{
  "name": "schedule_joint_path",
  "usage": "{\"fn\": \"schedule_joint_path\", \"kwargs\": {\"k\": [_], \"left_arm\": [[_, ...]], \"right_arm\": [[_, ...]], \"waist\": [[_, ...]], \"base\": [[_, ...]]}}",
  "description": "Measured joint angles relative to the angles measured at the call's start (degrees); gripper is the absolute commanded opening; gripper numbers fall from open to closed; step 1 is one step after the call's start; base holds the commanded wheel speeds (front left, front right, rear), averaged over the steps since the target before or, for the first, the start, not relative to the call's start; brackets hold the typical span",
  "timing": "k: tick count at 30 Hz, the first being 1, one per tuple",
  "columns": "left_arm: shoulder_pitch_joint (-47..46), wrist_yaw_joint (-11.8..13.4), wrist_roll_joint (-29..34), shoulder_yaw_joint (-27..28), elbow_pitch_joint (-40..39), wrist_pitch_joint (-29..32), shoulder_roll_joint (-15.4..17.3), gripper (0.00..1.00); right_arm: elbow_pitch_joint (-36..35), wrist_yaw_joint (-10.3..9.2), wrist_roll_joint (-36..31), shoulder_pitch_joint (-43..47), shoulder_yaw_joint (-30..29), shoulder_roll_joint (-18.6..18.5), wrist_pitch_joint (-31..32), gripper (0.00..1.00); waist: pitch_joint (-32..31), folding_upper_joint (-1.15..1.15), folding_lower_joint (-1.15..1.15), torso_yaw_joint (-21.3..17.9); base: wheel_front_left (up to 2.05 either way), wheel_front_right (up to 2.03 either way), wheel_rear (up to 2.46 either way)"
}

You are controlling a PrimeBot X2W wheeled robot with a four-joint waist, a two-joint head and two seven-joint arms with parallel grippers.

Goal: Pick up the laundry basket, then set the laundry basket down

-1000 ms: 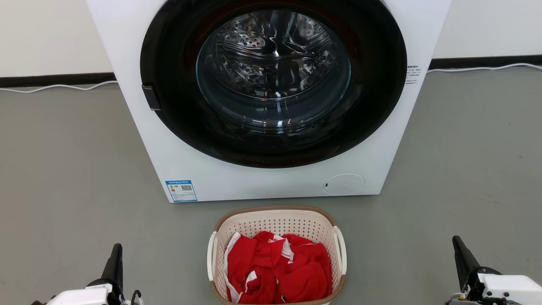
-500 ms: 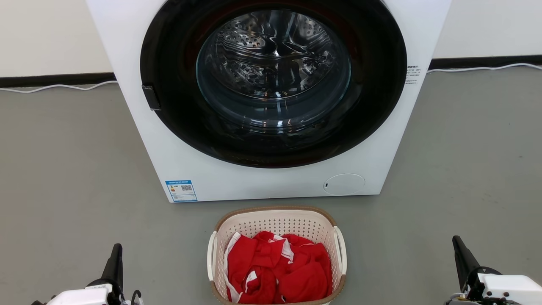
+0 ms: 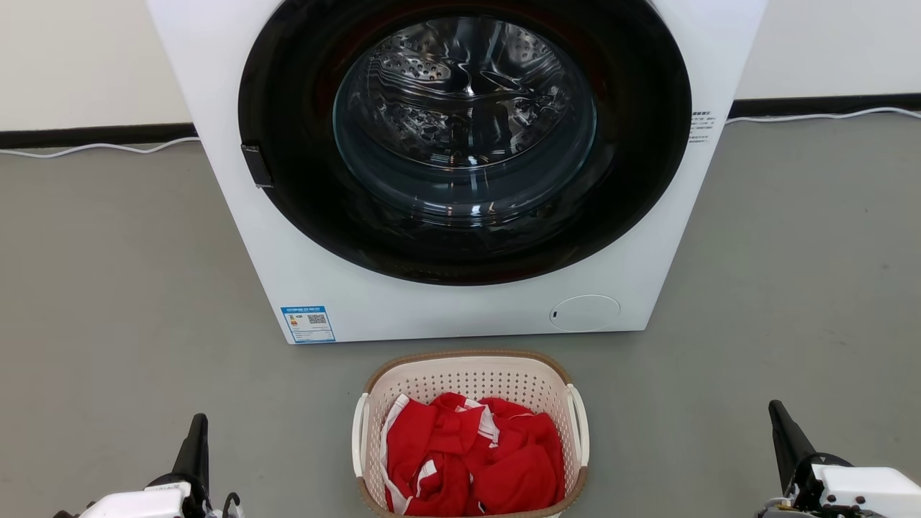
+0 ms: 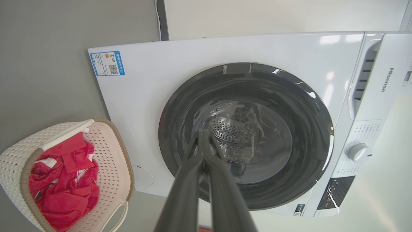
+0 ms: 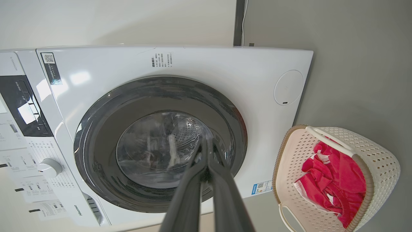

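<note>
The laundry basket (image 3: 471, 378) is cream plastic with perforated walls, a brown rim and white loop handles. It stands on the grey floor in front of the washing machine, holding red and white clothes (image 3: 471, 457). My left gripper (image 3: 196, 437) is at the lower left, well clear of the basket, shut with nothing in it. My right gripper (image 3: 783, 430) is at the lower right, also apart from it and shut empty. The left wrist view shows the basket (image 4: 111, 151) at the lower left and my left gripper (image 4: 202, 143). The right wrist view has the basket (image 5: 379, 158) at the lower right and my right gripper (image 5: 205, 149).
A white front-loading washing machine (image 3: 460, 316) with a closed dark round door (image 3: 464, 137) stands just behind the basket. White cables (image 3: 93, 147) run along the dark baseboard at the wall. Open grey floor (image 3: 108, 288) lies on both sides of the machine and basket.
</note>
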Motion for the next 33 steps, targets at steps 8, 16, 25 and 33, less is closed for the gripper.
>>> {"fn": "schedule_joint_path", "kwargs": {"k": [8,16,25,33], "left_arm": [[0.0,0.0,0.0,0.0,0.0,0.0,0.0,0.0],[0.0,0.0,0.0,0.0,0.0,0.0,0.0,0.0],[0.0,0.0,0.0,0.0,0.0,0.0,0.0,0.0],[0.0,0.0,0.0,0.0,0.0,0.0,0.0,0.0]], "right_arm": [[0.0,0.0,0.0,0.0,0.0,0.0,0.0,0.0],[-0.01,0.0,0.0,0.0,0.0,0.0,0.0,0.0],[-0.01,0.0,0.0,0.0,0.0,0.0,0.0,0.0],[-0.01,0.0,0.0,0.0,0.0,0.0,0.0,0.0]], "waist": [[0.0,0.0,0.0,0.0],[0.0,0.0,0.0,0.0],[0.0,0.0,0.0,0.0],[0.0,0.0,0.0,0.0]], "base": [[0.0,0.0,0.0],[0.0,0.0,0.0],[0.0,0.0,0.0],[0.0,0.0,0.0]]}}
